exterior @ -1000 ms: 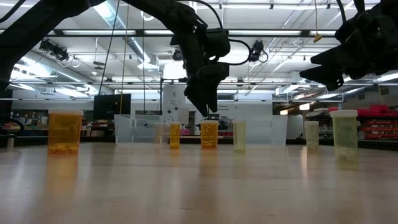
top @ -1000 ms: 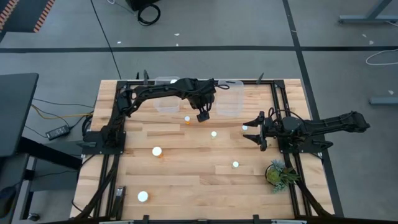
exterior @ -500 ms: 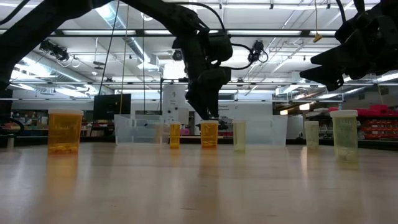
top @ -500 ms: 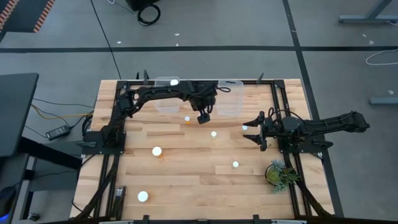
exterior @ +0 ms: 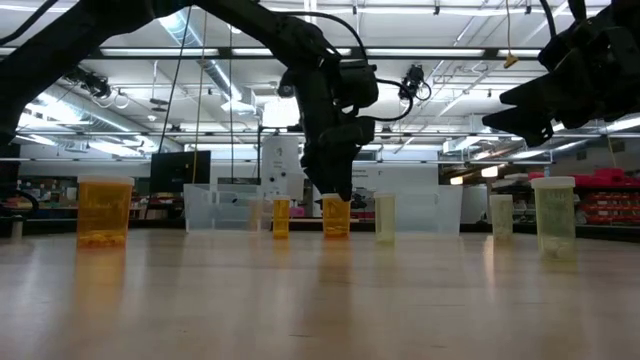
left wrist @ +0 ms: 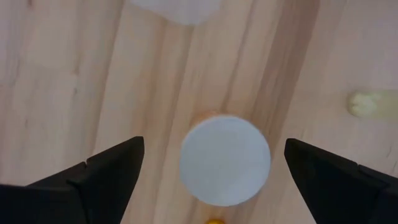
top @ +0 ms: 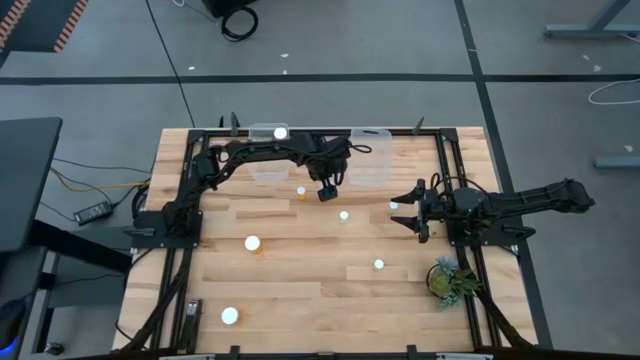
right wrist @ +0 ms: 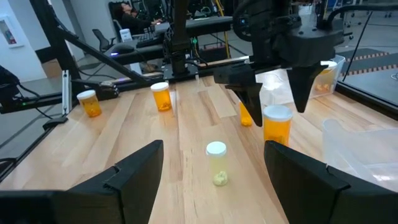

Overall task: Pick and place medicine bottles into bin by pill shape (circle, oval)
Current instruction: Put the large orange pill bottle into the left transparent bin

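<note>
Several small bottles with white caps stand upright on the wooden table (top: 300,290). My left gripper (left wrist: 214,142) is open and points down over one amber bottle (left wrist: 225,160), with a finger on each side of its cap and clear of it. The right wrist view shows that bottle (right wrist: 277,126) between the fingers as well. A second amber bottle (top: 300,190) stands just beside it. Other bottles stand at mid-table (top: 344,215), left (top: 252,242) and near left (top: 230,315). My right gripper (top: 413,210) waits open at the right, with a pale bottle (right wrist: 216,162) in front of it.
Two clear tubs (top: 265,168) (top: 370,165) stand at the far edge, one with a white cap (top: 280,131) by its far rim. A small green plant (top: 450,280) stands at the near right. Dark frame rails (top: 170,250) run along both sides of the table.
My left gripper has come down over the amber bottle, so its open fingers now reach beside the cap. Nothing on the table has moved.
</note>
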Controlling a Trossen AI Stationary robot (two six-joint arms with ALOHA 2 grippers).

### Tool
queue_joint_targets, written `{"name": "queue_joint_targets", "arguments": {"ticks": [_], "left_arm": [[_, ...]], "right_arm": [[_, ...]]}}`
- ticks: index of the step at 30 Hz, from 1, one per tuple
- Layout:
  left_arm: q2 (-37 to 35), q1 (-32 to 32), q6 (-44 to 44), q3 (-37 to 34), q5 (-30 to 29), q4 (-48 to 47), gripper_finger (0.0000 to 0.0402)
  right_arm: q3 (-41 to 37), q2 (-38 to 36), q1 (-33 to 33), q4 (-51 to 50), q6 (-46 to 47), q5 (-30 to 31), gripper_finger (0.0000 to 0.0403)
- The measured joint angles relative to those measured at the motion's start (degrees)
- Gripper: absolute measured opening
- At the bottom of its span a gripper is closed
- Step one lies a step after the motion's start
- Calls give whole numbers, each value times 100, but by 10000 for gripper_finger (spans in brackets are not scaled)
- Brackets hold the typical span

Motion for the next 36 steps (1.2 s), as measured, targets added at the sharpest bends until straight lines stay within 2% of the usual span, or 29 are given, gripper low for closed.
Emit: {"name": "queue_joint_targets", "arguments": {"ticks": [9,21,36], "left_arm": [[5,2,0,0,-16,7,396],[5,4,0,0,-15,1,358],[5,3,-7,0,-15,1,333]], "right_arm": [[2,0,2,0,0,0,284],[1,0,1,0,0,0,284],[2,0,2,0,0,0,284]]}}
